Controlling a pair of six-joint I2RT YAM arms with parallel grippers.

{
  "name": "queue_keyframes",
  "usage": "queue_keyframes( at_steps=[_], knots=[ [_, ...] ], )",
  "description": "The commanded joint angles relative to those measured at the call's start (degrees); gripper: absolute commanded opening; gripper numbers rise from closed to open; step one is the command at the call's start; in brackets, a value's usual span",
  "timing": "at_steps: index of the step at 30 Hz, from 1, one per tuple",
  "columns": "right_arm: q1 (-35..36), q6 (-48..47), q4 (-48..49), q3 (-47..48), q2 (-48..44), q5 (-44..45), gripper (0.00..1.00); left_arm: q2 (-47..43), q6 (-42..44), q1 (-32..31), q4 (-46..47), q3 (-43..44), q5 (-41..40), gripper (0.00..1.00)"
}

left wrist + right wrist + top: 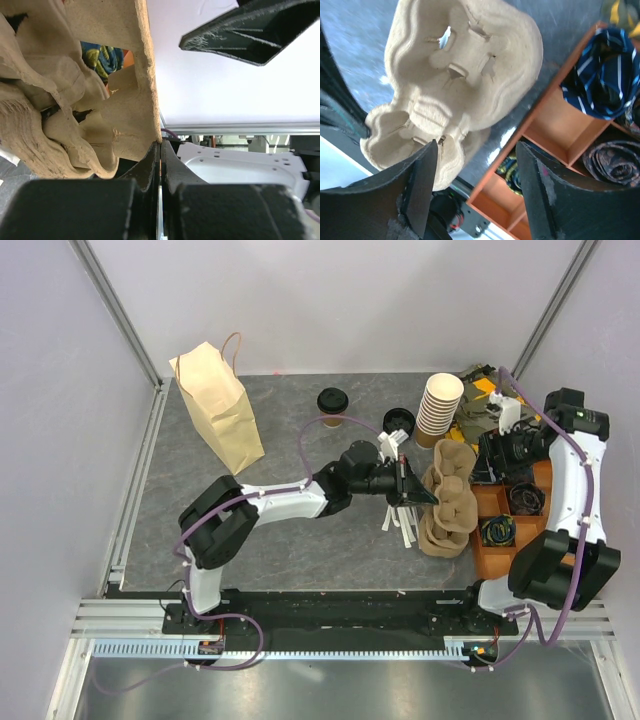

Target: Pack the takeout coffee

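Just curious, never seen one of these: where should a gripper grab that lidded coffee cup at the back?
Probably the brown paper wall below the black lid of the takeout coffee, coming level from the near side: it stands upright, with bare table there.

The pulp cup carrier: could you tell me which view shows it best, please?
The right wrist view: the cup carrier shows nearly whole, wells facing the camera. Top external shows it small; left wrist only a cropped edge.
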Motion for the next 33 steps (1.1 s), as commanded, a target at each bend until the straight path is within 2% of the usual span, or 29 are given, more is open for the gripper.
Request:
queue_keyframes(
  at_steps=[1, 7, 12, 15, 19, 22, 23, 28, 33],
  knots=[
    [-0.6, 2.4, -6.3, 3.8, -4.2, -10.4, 0.72, -7.7, -0.4, 1.6, 1.6, -1.2, 2.5, 0.02],
    [-0.6, 1.8, -6.3, 2.2, -7.1, -16.6, 0.75, -14.9, 1.0, 3.8, -0.5, -7.4, 5.3, 0.02],
    [2.9, -1.4, -6.2, -1.8, -8.0, -13.6, 0.73, -19.7, 3.9, 9.1, -1.4, -13.5, 9.3, 0.02],
    [7.8, 1.6, -1.1, -6.8, -9.8, -9.3, 0.66, -23.7, 8.4, 12.2, -3.4, -17.3, 12.0, 0.02],
    [15.5, 7.4, 8.4, -13.2, -11.9, -3.4, 0.49, -28.6, 16.7, 16.6, -11.8, -22.2, 13.9, 0.02],
    [18.8, 9.8, 13.0, -16.7, -11.2, -1.3, 0.42, -31.1, 21.1, 20.2, -14.9, -24.8, 15.1, 0.02],
    [19.0, 10.2, 14.1, -17.5, -10.4, -0.9, 0.41, -31.5, 22.3, 21.1, -18.3, -25.2, 15.2, 0.02],
    [21.6, 10.0, 16.2, -22.3, -8.9, 2.3, 0.38, -31.7, 26.9, 25.5, -22.2, -28.1, 17.6, 0.02],
    [22.6, 10.8, 18.6, -23.2, -6.6, 4.7, 0.37, -31.0, 29.2, 25.8, -23.2, -29.9, 18.2, 0.02]
  ],
)
